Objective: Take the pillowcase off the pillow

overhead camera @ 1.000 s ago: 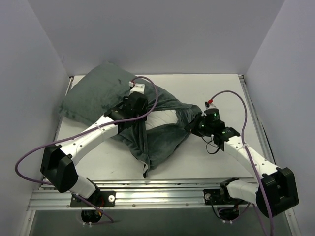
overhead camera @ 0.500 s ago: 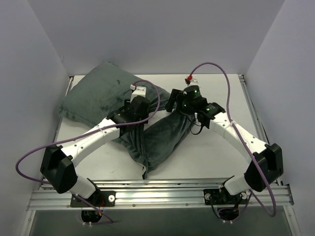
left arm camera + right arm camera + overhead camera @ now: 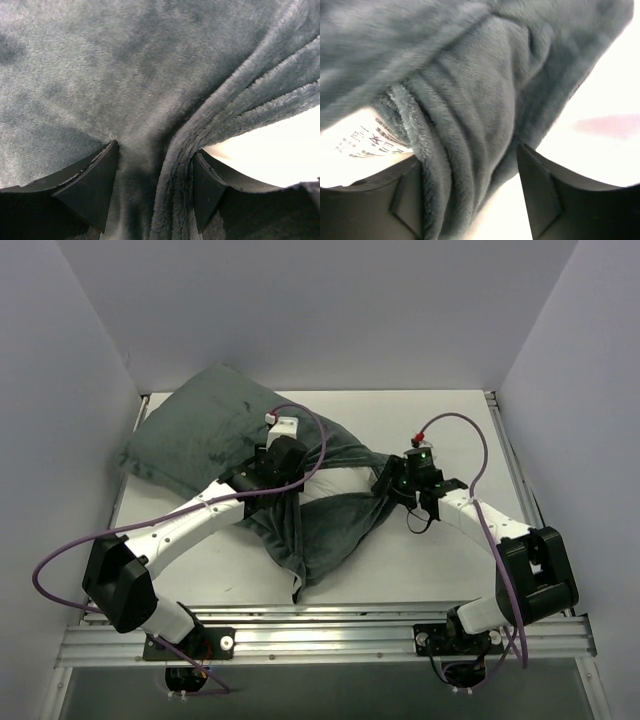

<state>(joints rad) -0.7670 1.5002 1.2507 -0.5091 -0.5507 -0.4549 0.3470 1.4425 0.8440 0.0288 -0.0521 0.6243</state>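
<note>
Here's the overhead view, and the pillowcase (image 3: 215, 435) fills the upper left of the frame and spills toward the centre of the white worktop (image 3: 455, 425). It shows its plain grey-green plush face, no stripes showing. The upper-left part is puffed up, so the pillow sits inside, covered by the fabric. Toward the middle the cloth goes slack and twists into long creases, with one loose corner trailing down to the lower centre. The left gripper (image 3: 277, 462) is planted on the fabric in the middle of the frame. Up close, its fingers (image 3: 95, 190) stand open around a thick ridge of plush, with folds running off to the upper right. A bright white patch shows at the right edge; pillow or worktop, I can't say. Over on the right, the right gripper (image 3: 392, 486) sits at the cloth's right-hand tip. Its fingers (image 3: 540, 200) stand apart, with a rolled fold of fabric between them, hugging the left finger and leaving a gap by the right one. A white printed tag (image 3: 367, 137) peeks out at the left edge.
</note>
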